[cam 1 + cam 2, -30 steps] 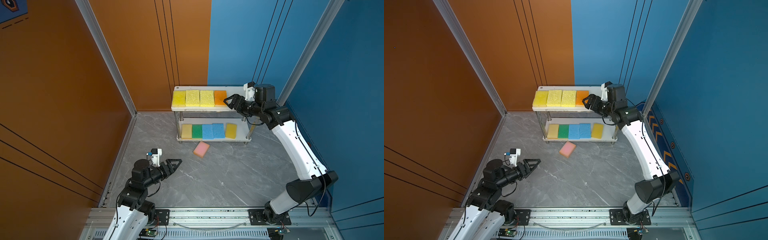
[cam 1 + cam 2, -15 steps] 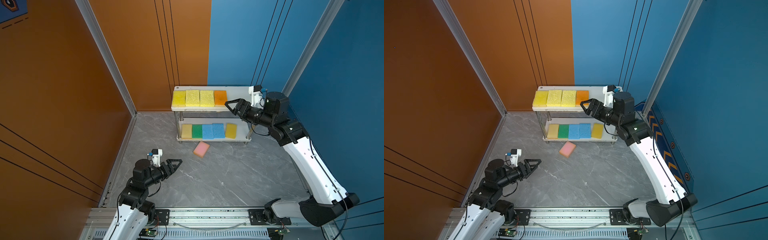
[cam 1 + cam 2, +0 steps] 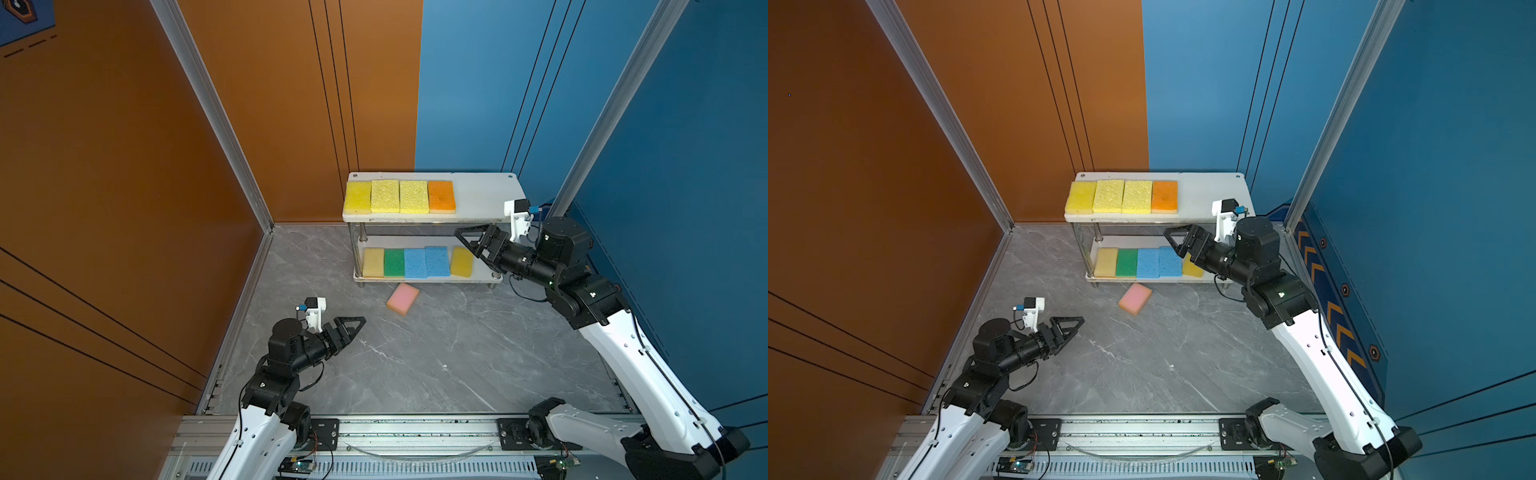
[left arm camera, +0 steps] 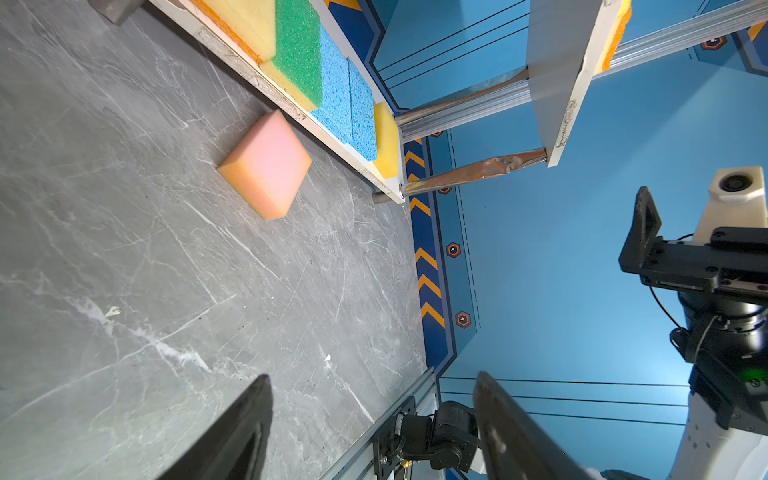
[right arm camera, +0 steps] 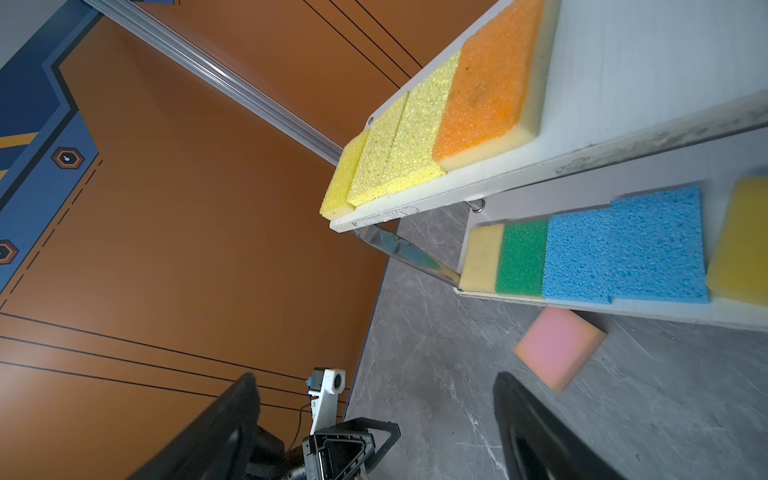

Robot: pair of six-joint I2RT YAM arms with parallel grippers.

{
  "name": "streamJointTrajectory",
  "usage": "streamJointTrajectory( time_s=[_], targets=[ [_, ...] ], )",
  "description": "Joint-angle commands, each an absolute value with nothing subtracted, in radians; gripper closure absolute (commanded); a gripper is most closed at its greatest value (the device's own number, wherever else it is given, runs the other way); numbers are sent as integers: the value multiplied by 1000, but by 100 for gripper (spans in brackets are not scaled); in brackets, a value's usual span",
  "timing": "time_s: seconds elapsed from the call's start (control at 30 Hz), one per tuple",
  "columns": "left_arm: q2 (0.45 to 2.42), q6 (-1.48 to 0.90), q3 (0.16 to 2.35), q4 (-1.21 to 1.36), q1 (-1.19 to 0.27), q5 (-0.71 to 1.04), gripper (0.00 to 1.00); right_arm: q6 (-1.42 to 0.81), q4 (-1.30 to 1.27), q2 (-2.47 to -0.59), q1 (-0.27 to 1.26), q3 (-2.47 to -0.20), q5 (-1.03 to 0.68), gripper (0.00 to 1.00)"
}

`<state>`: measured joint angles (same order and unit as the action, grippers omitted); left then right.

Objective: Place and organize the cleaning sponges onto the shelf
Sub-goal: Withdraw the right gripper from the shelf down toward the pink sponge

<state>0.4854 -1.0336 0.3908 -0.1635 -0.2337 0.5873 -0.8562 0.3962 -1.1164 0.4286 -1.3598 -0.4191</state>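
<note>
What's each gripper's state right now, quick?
Left gripper: open, holding nothing.
Right gripper: open, holding nothing.

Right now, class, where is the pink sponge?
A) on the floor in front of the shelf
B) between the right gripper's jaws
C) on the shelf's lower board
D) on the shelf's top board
A: the pink sponge lies on the grey floor, just in front of the shelf and on neither of its boards.
</note>
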Motion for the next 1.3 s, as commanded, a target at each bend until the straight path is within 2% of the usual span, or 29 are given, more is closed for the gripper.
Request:
streamJointTrajectory(
  time_s=[0.0, 0.27, 0.3, 0.33, 0.57, 0.9, 1.27],
  targets=[
    [492, -1035, 371, -103, -226, 612, 21, -880, 374, -1075, 437, -1299, -431, 10],
    [503, -1032, 350, -76, -224, 615, 15, -882, 396, -1014, 431, -1172, -417, 9],
    [507, -1032, 349, -71, -224, 616, 15, -882, 395, -1008, 431, -1156, -413, 5],
    [511, -1030, 346, -66, -225, 619, 10, -882, 396, -1003, 430, -1142, -408, 0],
    [529, -1016, 349, -63, -219, 635, 0, -888, 397, -972, 428, -1059, -387, 0],
    [554, -1007, 332, -30, -212, 652, 2, -899, 398, -965, 441, -940, -364, 0],
    [775, -1001, 315, 152, -196, 709, 2, -866, 405, -1103, 521, -865, -279, 0]
  ],
)
